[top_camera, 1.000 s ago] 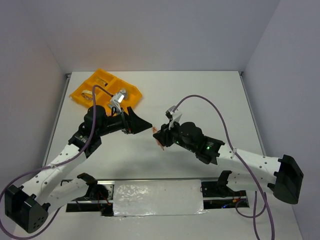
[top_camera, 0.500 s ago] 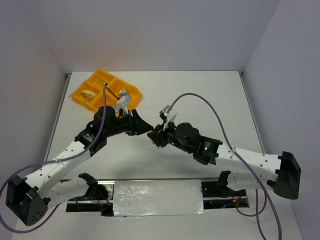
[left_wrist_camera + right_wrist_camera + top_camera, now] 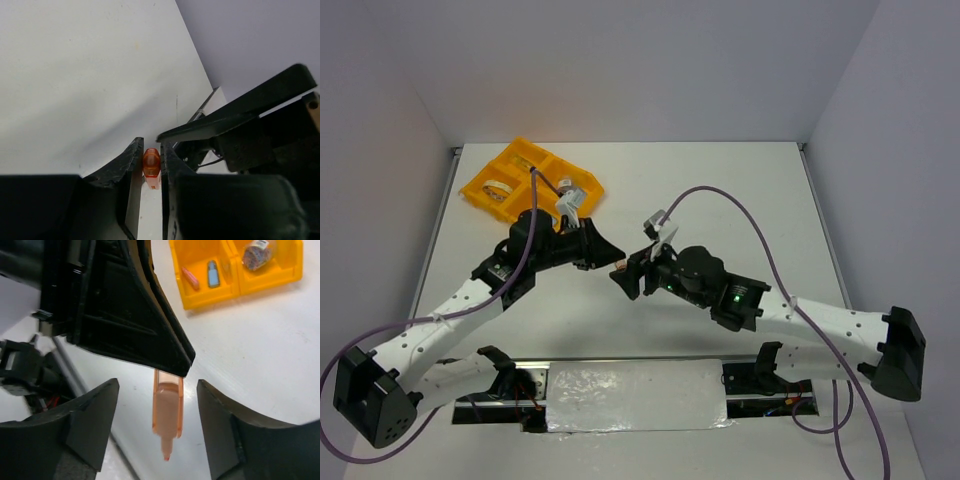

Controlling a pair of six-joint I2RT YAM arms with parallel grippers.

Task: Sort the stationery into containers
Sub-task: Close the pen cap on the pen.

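Note:
A finger-length orange piece (image 3: 167, 412) hangs above the table, pinched at its upper end by my left gripper (image 3: 150, 149), which is shut on it. The left wrist view shows the orange piece (image 3: 151, 163) wedged between the two black fingers. My right gripper (image 3: 157, 390) stands open, one finger on each side of the piece, clear of it. Both grippers meet mid-table at the orange piece (image 3: 619, 268). The orange-yellow tray (image 3: 525, 152) lies at the far left, with a beige tape ring (image 3: 498, 189) in it.
One compartment of the tray (image 3: 260, 287) holds a pink piece (image 3: 190, 277) and a light-blue piece (image 3: 213, 274); the one beside it holds a small jar (image 3: 257, 252). The left gripper's fingers (image 3: 150, 330) fill the upper left of the right wrist view.
The left gripper reached across and closed on the orange piece. The right gripper, which was holding that piece, opened and let it go.

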